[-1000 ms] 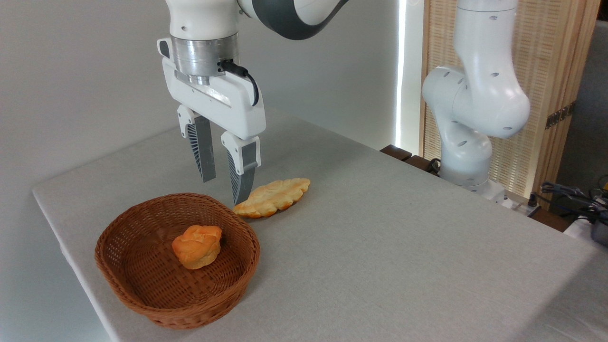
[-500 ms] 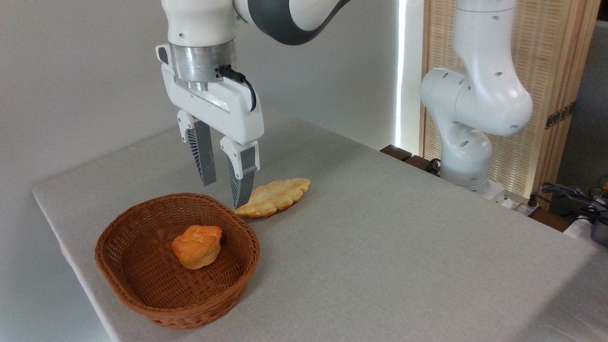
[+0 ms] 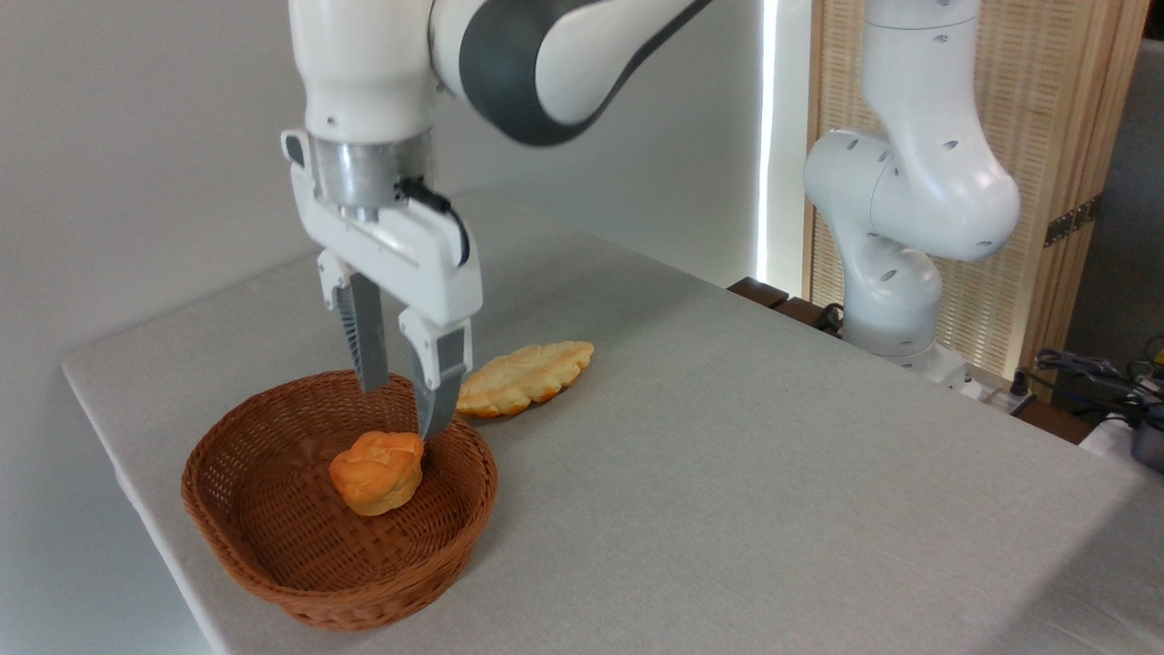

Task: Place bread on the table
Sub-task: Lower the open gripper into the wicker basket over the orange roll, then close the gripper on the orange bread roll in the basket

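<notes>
The bread [image 3: 377, 471], a small deep orange knotted bun, lies inside the brown wicker basket [image 3: 264, 555] at the front left of the grey table [image 3: 727, 473]. My gripper [image 3: 402, 411] hangs open just above the bun, over the basket's back part, fingers pointing down. Its right fingertip [image 3: 433, 426] is close to the bun's top right; I cannot tell whether it touches. Nothing is held between the fingers.
A pale yellow braided loaf [image 3: 525, 377] lies on the table just behind and right of the basket. A second white robot arm stands at the table's far right edge. Cables and gear [image 3: 1105, 382] sit off the table at the right.
My gripper has come down and moved left and toward the front, from above the braided loaf's end to just over the bun in the basket. It stayed open. Neither bread moved.
</notes>
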You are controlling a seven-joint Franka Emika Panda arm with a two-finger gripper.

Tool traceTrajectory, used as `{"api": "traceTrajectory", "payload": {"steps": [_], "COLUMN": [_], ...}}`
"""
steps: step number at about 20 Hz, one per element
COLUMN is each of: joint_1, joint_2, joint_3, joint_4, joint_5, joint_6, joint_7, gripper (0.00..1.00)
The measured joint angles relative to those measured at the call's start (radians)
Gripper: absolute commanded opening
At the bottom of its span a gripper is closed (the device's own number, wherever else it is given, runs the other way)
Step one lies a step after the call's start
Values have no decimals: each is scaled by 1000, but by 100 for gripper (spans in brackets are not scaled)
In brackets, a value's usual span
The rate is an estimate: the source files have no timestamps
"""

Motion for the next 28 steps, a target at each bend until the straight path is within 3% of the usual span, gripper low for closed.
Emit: {"api": "traceTrajectory", "payload": {"steps": [5, 12, 19, 25, 28], "joint_1": [-1, -3, -4, -19, -27], "joint_2": [68, 135, 149, 178, 187], "joint_3": [-42, -78, -80, -87, -88], "joint_4": [-1, -1, -1, -2, -2], "joint_5": [-57, -60, -20, 63, 68], "joint_6": [78, 148, 153, 153, 153], "joint_7": [0, 0, 1, 10, 47], "gripper": [100, 100, 100, 100, 100]}}
